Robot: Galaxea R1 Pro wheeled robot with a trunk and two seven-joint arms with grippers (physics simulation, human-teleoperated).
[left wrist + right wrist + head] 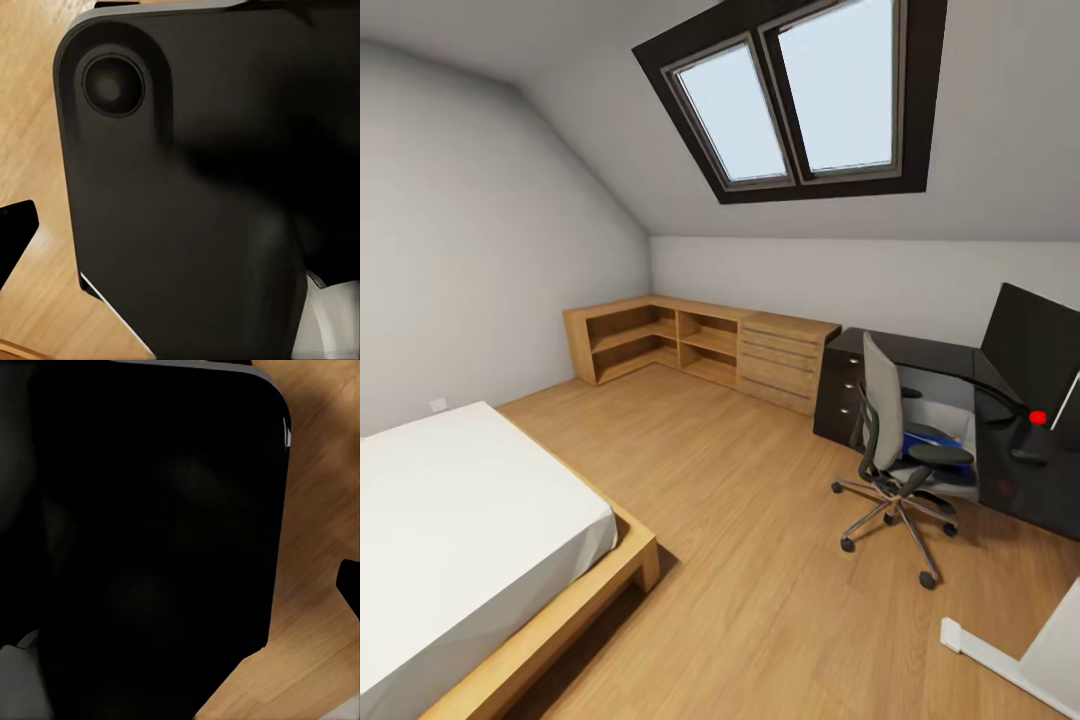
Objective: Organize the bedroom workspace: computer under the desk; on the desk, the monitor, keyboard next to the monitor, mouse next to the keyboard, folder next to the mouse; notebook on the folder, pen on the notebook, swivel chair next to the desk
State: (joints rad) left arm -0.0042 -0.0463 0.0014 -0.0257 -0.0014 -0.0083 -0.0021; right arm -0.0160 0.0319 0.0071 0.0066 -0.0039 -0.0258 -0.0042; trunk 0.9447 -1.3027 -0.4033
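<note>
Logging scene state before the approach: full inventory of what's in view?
bed: 1, white mattress, wood frame, near left
skylight: 1, dark frame, sloped ceiling
shelving: 1, wood, far corner
desk: 1, glossy black, right
monitor: 1, black, on desk
swivel chair: 1, grey, chrome base, at desk
folder: 1, blue, on chair seat
white object: 1, near right, unclear
robot body: dark panels close to both wrist cameras
</note>
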